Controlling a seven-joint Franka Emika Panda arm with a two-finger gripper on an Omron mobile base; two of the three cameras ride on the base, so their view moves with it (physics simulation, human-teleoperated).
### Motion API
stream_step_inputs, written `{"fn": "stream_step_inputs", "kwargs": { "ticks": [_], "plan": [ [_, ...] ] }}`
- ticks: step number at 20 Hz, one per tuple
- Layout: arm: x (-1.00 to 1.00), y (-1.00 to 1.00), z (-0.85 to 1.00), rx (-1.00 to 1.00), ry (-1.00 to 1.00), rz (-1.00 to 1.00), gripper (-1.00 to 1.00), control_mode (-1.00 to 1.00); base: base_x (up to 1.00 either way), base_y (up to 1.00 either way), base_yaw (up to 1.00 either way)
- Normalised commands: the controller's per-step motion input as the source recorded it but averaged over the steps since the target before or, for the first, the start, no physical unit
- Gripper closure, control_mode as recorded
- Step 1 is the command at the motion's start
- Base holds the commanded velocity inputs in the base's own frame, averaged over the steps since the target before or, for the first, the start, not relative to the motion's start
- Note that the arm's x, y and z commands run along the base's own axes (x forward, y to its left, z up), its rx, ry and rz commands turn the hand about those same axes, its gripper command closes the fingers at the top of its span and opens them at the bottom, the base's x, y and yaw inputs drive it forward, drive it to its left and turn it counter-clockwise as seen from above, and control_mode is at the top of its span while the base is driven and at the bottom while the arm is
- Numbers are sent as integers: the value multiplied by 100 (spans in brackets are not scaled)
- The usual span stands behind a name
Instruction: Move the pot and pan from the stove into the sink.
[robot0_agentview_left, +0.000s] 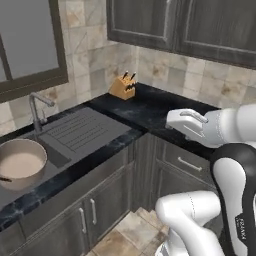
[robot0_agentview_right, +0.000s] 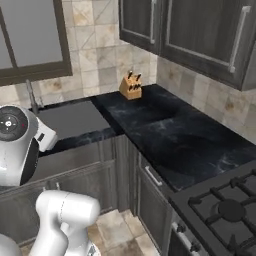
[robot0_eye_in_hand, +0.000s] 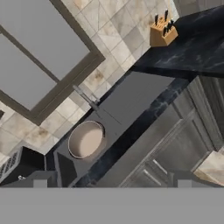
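From my left base camera the pot sits down in the sink, at the end away from the knife block, with the curved faucet rising just behind it by the wall. A dark handle pokes over the pot's near rim, but the frame edge cuts the pot off on that side. My right base camera gives me what the left one lacks: a corner of the stove, its black grates across the corner table from the knife block. In that view my own white arm covers most of the sink, so the pot is hidden there.

My hand camera looks down from above and rolled over: the pot sits as a pale round bowl in the grey basin, well apart from the knife block, with the window behind the faucet. My fingers stand spread wide, pinching nothing; just their light-grey tips poke up at the bottom, easy to make out against the darker counter and cabinets.
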Motion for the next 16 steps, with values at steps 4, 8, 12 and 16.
{"fn": "stream_step_inputs", "kwargs": {
  "ticks": [4,8,12,16],
  "plan": [
    [0,0,0,0,0,0,-100,100,1,-10,-50],
    [0,0,0,0,0,0,-100,100,1,-10,-50],
    [0,0,0,0,0,0,-100,100,1,-9,-50],
    [0,0,0,0,0,0,-100,100,1,-9,-50]
  ]
}}
